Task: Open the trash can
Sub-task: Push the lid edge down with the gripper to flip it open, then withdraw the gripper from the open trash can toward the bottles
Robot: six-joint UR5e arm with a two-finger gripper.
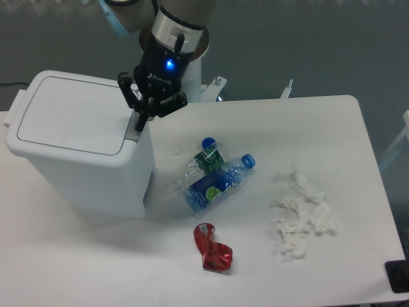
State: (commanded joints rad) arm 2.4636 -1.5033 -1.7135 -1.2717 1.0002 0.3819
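Note:
The trash can [77, 147] is a large white bin standing on the left of the table, its flat lid down. A light grey push-button tab [133, 131] sits at the lid's right edge. My gripper [140, 121] hangs over that edge with its black fingers drawn together, the tips pointing down onto the tab. Nothing is held between them. The gripper body shows a blue light.
Right of the bin lie a blue-capped plastic bottle [217, 184] and a green-labelled crushed bottle [208, 158]. A crumpled red wrapper [213, 249] lies nearer the front. Crumpled white tissues [301, 214] lie on the right side. A white table [307, 128] carries everything.

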